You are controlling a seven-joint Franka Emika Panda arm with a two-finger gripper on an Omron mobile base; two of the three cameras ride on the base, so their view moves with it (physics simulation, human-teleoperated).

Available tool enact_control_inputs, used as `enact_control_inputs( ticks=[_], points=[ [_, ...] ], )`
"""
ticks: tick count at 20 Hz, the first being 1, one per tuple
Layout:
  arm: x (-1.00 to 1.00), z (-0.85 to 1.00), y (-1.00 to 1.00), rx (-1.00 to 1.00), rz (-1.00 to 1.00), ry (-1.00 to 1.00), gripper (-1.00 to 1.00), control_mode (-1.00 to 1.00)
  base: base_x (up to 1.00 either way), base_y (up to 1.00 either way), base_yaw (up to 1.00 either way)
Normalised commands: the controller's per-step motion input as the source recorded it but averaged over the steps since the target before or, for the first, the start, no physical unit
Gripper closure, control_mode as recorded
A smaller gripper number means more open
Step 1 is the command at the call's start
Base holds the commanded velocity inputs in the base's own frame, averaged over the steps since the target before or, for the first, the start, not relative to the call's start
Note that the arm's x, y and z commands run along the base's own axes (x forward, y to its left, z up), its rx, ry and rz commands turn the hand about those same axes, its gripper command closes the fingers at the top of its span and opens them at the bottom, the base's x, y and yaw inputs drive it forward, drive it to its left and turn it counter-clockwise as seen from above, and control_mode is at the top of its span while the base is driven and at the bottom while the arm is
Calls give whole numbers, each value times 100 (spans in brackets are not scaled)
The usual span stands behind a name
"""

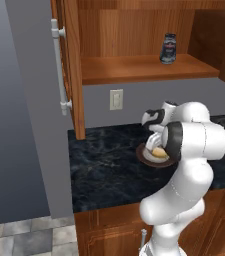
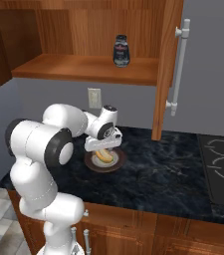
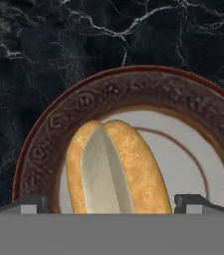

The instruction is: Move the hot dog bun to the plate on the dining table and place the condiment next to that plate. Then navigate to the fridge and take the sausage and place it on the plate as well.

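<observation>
Gripper point(image 3: 111, 201) spread wide over the golden-tan split hot dog bun point(image 3: 114, 167) on the dark brown patterned-rim dish point(image 3: 39, 149): descend centred, then pinch its sides gently.

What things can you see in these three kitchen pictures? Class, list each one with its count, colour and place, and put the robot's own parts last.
Bun: one, golden-tan with a pale split, lying on the brown dish.
Dish: one, dark brown rim with a pale centre, on the counter.
Counter: one, black marbled stone on reddish wood cupboards.
Jar: one, glassy grey with a dark cap, standing on the wooden shelf.
Shelf: one, reddish wood, above the counter.
Wall socket: one, cream, on the grey wall under the shelf.
Bar handles: two, pale grey, upright on the open cupboard doors.
Stove top: one, black, at the counter's right end.
Arm: one, white with dark joints, bent over the dish.
Claw: one, open, straddling the bun's near end.
</observation>
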Motion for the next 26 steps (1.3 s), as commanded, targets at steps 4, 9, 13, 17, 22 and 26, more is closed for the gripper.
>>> enact_control_inputs(
  ticks=[4,9,13,17,22,26],
  points=[
    [-22,-17,0,0,0,0,-100,-100,0,0,0],
    [3,-29,0,0,0,0,-100,-100,0,0,0],
    [23,-42,0,-3,0,0,-100,-100,0,0,0],
    [14,-33,0,-4,0,-1,-100,-100,0,0,0],
    [-47,10,4,-8,0,-14,100,-100,0,0,0],
    [-64,62,30,-8,-5,-13,100,-100,0,0,0]
  ],
)
